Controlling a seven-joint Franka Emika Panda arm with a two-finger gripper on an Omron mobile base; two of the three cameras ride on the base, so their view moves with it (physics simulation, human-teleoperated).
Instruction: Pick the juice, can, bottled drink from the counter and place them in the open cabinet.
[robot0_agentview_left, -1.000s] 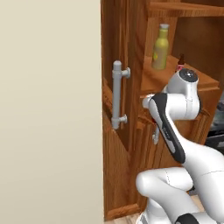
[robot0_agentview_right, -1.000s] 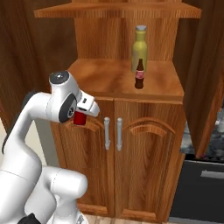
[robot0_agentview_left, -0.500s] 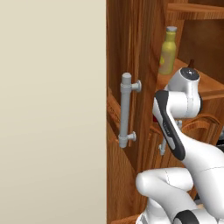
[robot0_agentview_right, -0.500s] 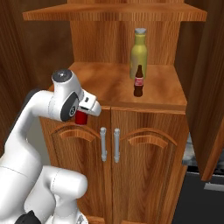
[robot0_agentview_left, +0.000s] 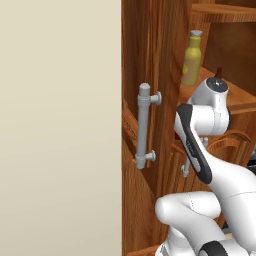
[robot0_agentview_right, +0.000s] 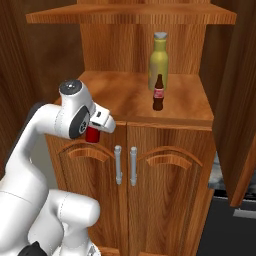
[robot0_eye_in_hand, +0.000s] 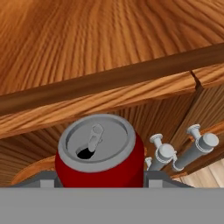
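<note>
My gripper (robot0_agentview_right: 95, 131) is shut on the small red can (robot0_agentview_right: 91, 135), held just in front of the open cabinet's shelf edge (robot0_agentview_right: 165, 122) and a little below it, over the left lower door. The hand view looks down on the can's (robot0_eye_in_hand: 98, 153) silver top, with the shelf edge above it. The yellow juice (robot0_agentview_right: 158, 62) (robot0_agentview_left: 192, 59) stands upright at the back of that shelf. The dark brown bottled drink (robot0_agentview_right: 158, 93) stands just in front of it. A sliver of the marbled counter (robot0_agentview_right: 216, 172) shows at the right.
The two arched lower doors are closed, their grey bar handles (robot0_agentview_right: 118, 164) (robot0_eye_in_hand: 197, 146) side by side. An open upper door (robot0_agentview_right: 240, 100) hangs on the right, another with a thick grey handle (robot0_agentview_left: 144, 125) on the left. A plain cream wall (robot0_agentview_left: 60, 125) lies left of it.
Both base views have shifted and the cabinet looms larger, so the base has driven closer. The can stays in the gripper; the juice and bottled drink stand as before.
</note>
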